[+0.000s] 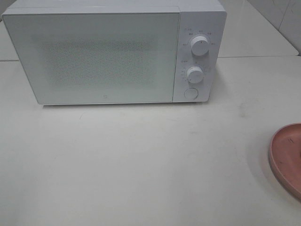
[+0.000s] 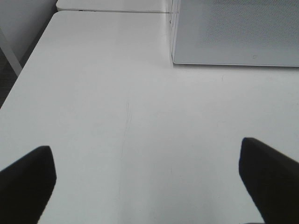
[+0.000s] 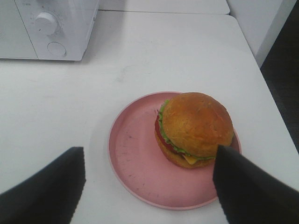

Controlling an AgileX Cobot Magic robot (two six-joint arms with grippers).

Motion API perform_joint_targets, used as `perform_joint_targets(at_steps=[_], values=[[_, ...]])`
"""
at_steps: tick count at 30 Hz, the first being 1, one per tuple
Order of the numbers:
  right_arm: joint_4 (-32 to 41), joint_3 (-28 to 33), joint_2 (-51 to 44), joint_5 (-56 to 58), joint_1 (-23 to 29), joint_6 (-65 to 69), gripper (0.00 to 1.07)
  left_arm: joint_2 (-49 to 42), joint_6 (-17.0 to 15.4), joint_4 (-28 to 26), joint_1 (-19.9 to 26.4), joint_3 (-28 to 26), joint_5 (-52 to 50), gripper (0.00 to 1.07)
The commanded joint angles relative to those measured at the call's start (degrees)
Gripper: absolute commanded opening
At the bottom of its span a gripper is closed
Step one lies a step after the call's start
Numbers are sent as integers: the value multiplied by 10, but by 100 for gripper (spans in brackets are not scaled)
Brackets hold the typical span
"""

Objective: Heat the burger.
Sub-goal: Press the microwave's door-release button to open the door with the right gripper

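High view: a white microwave (image 1: 113, 52), door shut, stands on a white table (image 1: 141, 165); a pink plate (image 1: 288, 157) shows at the edge. Left wrist view: the left gripper (image 2: 145, 151) is spread wide above the table, with the microwave ahead. Right wrist view: the right gripper (image 3: 149, 150) is spread and empty; the burger (image 3: 196, 126) sits on the plate just ahead, close to one finger.

Plain white microwave (image 1: 200, 19), its door (image 1: 94, 56) pale grey with a fine dotted mesh pattern, knobs (image 1: 199, 46) white. The table (image 1: 141, 165) is off-white and plain. The plate (image 3: 135, 163) is pink. The burger (image 3: 196, 123) has a golden-brown bun, green lettuce, red and yellow layers. My left fingers (image 2: 28, 182) are black, and my right fingers (image 3: 46, 186) are black too.
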Motion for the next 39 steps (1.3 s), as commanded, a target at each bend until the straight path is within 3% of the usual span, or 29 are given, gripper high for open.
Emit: perform_joint_targets(at_steps=[1, 13, 25, 39], values=[[-1, 1, -15, -4, -1, 2, 76, -11, 0, -6, -4, 1, -10, 100], [-1, -2, -15, -7, -1, 2, 76, -11, 0, -6, -4, 1, -10, 100], [-10, -17, 1, -99, -1, 2, 76, -11, 0, -6, -4, 1, -10, 100], [-11, -11, 151, -196, -1, 2, 76, -11, 0, -6, -4, 1, -10, 100]])
